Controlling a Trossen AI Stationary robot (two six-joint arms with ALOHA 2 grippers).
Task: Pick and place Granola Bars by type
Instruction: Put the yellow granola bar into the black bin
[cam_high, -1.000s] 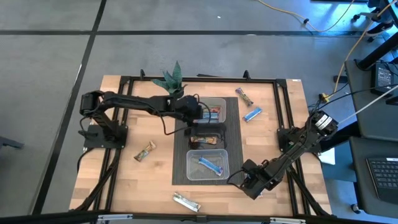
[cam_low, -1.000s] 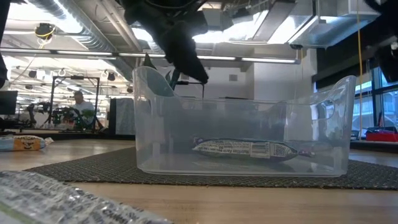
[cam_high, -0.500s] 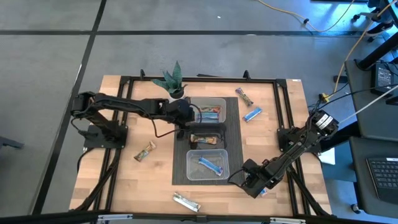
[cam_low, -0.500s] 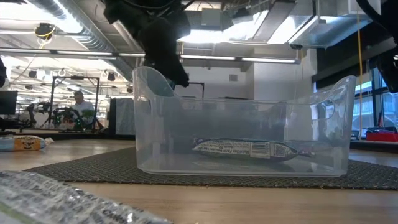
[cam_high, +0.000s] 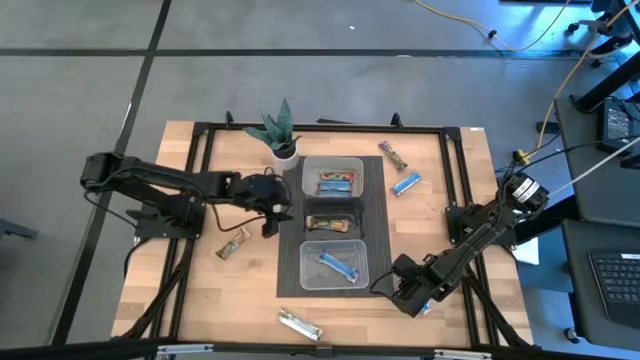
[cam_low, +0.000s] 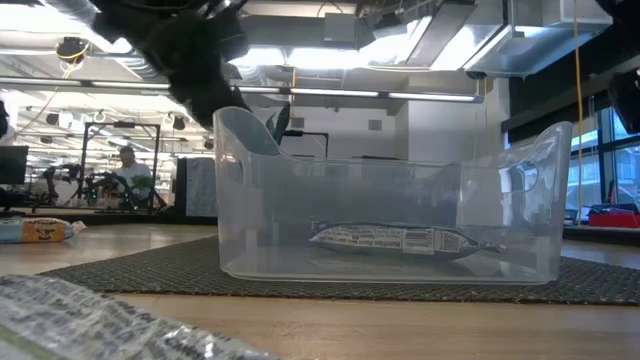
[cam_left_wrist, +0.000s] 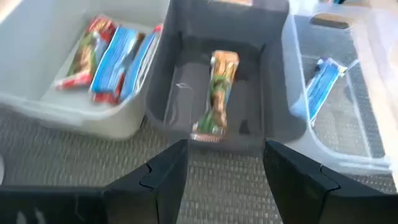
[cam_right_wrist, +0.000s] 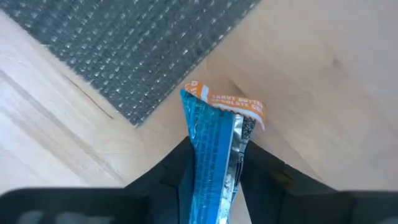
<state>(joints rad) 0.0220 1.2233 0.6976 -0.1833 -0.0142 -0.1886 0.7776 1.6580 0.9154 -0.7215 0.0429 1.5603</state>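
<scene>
My right gripper (cam_high: 392, 288) is low over the wood by the mat's near right corner, shut on a bright blue bar (cam_right_wrist: 214, 143). My left gripper (cam_left_wrist: 225, 180) is open and holds nothing; it hovers left of the bins (cam_high: 278, 195). Three bins stand in a row on the dark mat. The far bin (cam_high: 333, 178) holds blue and brown-red bars, the middle bin (cam_high: 333, 221) a gold bar (cam_left_wrist: 217, 93), the near bin (cam_high: 335, 266) a blue bar (cam_low: 390, 240). Loose bars lie flat on the wood: gold (cam_high: 233, 243), silver (cam_high: 300, 324), brown-red (cam_high: 395, 155), blue (cam_high: 405, 184). My right gripper pinches the blue bar between its two fingers, which lie along the bar's length. The bar's orange-edged end (cam_right_wrist: 227, 102) sticks out past the fingertips, over the wood beside the mat's corner (cam_right_wrist: 140, 109). Whether that end touches the table, I cannot tell.
A small potted plant (cam_high: 280, 135) stands at the far edge, just left of the far bin. A black frame (cam_high: 200, 135) runs around the tabletop. In the low view a person (cam_low: 128, 165) shows far off in the room.
My left arm has drawn back from above the far and middle bins toward the table's left, and now stands off the mat's left side. My right gripper has stayed near the mat's near right corner with the blue bar.
</scene>
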